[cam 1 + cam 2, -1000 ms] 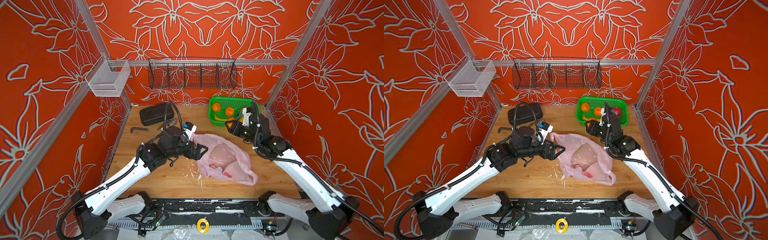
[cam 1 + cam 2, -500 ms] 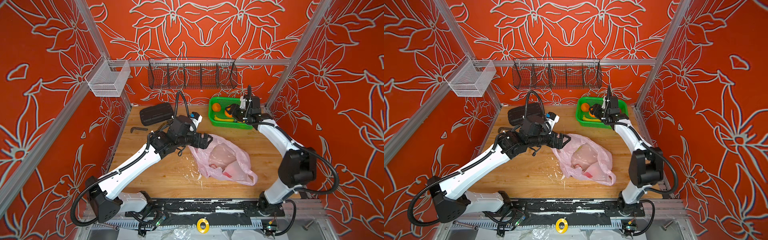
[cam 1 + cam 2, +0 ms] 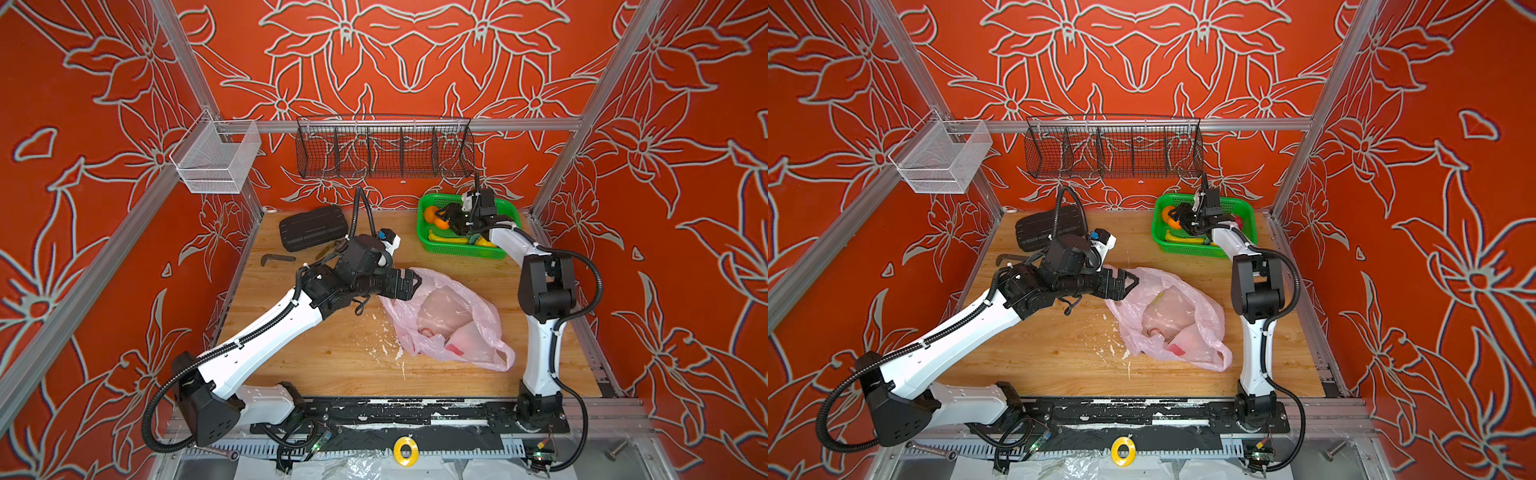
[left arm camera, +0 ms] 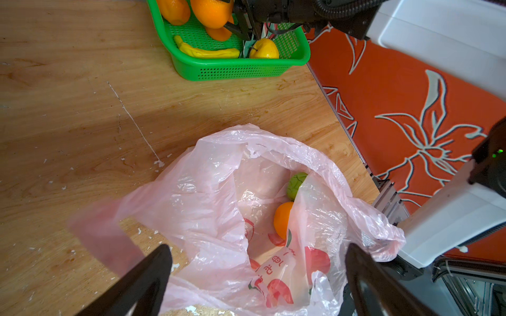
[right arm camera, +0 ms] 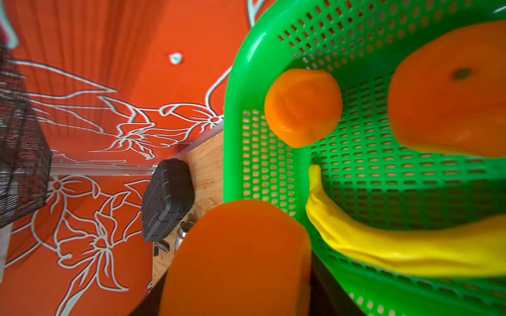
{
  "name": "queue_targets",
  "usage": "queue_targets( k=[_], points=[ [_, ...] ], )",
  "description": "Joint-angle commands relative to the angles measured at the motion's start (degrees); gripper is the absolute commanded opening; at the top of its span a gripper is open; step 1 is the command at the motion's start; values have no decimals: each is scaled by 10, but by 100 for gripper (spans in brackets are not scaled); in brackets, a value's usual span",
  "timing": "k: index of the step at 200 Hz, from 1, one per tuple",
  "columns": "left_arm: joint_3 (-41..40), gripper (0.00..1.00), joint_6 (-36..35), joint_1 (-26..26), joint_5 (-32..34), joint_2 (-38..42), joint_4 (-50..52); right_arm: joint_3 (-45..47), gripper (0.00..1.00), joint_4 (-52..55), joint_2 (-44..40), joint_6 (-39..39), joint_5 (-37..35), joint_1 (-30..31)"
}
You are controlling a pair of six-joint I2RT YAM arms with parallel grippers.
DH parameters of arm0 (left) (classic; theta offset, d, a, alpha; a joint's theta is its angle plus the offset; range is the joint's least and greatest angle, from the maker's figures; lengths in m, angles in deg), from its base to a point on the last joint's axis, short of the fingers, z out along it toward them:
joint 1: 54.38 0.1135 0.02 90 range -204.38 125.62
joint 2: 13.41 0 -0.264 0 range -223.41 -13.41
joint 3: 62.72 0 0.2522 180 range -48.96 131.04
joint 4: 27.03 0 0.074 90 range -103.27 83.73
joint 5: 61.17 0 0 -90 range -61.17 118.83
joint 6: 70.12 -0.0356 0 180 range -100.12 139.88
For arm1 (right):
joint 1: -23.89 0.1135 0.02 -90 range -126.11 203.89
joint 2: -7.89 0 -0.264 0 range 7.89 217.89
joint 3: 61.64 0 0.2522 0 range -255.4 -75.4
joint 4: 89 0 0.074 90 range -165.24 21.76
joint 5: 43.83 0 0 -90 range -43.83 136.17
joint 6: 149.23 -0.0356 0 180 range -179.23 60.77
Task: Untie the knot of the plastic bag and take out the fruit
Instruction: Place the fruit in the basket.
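Editor: Bag first — where does it lie?

Photographer: On the wooden worktop (image 3: 316,353), right of the middle and nearer the right edge. The plastic bag (image 3: 451,322) is thin, pink and red-printed. It lies crumpled, with its mouth gaping toward the left arm.

Editor: And the fruit?

Photographer: Two pieces show inside the bag in the left wrist view: a round green fruit (image 4: 297,184) and, just beside it, a bagged orange (image 4: 283,219). More pieces sit in the green basket (image 3: 461,251) at the far right corner of the worktop. These are a second orange (image 5: 302,106), a large orange piece (image 5: 449,90), a yellow banana-shaped piece (image 5: 383,246) and a yellow pear-shaped piece (image 4: 264,49).

Editor: Grippers?

Photographer: The left gripper (image 4: 258,249) hovers over the bag's mouth, jaws spread wide. A blurred pink fold of plastic lies by one finger (image 4: 153,273), and I cannot tell whether they touch. The right gripper (image 3: 451,219) reaches over the basket's left end, jaws clamped on an orange (image 5: 235,260) just above the basket's rim.

Editor: Anything round about?

Photographer: A black case (image 3: 312,227) lies at the far edge, left of the middle, with a dark angled tool (image 3: 276,259) near it — both well apart from the bag.
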Motion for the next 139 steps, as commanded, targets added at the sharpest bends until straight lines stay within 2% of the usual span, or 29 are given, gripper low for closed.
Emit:
queue_targets(
  k=[1,48,82,121,139],
  points=[
    [-2,97,11,-2,15,23,14,-60,50,14,48,-17,19,-2],
    [-13,97,23,-2,24,35,9,-179,51,87,145,4,28,-2],
    [-11,97,26,-2,26,30,10,-227,52,122,189,24,48,-2],
    [-10,97,28,-2,19,18,4,-204,55,140,188,56,29,-3],
    [-12,97,31,-2,16,17,1,-199,59,143,187,65,29,-2]
  ],
)
